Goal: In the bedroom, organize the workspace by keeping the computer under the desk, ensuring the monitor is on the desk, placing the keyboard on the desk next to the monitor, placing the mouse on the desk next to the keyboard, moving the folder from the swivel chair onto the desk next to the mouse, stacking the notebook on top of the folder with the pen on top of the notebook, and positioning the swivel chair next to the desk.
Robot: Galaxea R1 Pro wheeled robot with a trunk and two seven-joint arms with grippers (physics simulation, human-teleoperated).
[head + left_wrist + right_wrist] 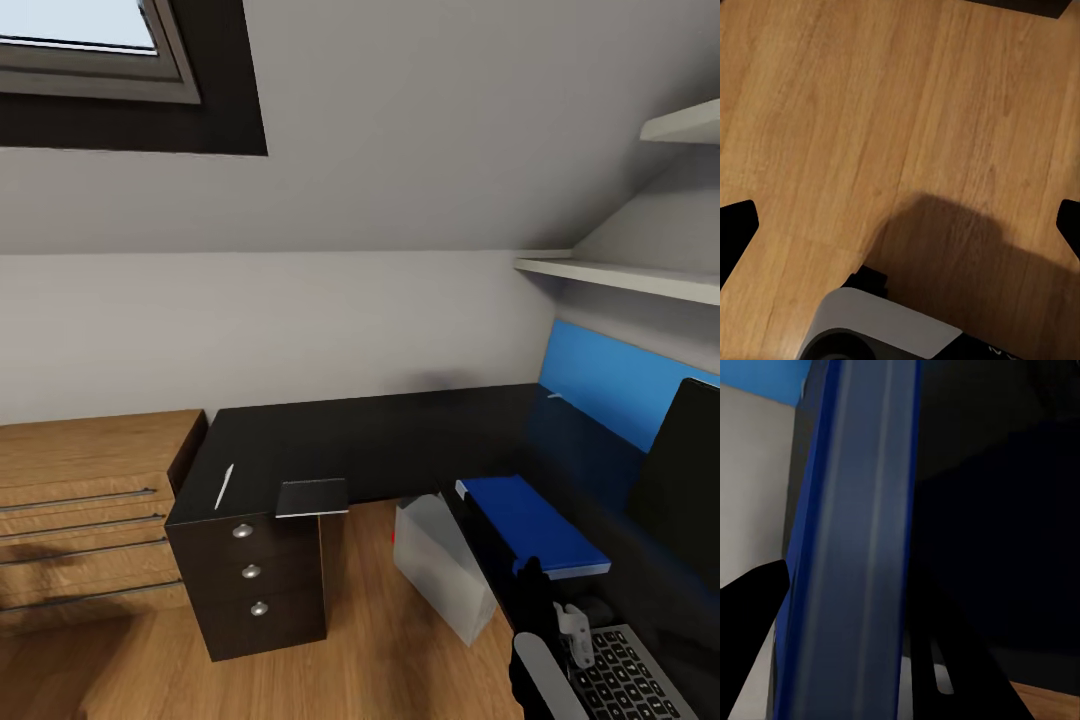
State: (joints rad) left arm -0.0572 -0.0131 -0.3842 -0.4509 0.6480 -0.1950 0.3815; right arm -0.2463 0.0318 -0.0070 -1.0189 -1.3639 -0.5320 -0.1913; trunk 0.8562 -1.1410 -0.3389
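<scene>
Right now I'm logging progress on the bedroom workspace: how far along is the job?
Not done yet: the blue folder is still in my right gripper at the desk, with the keyboard and monitor nearby and the computer under it. In hand: the right end effector sits at the folder's edge. Left: the notebook and pen still lie apart at the desk's far end, unstacked.
</scene>
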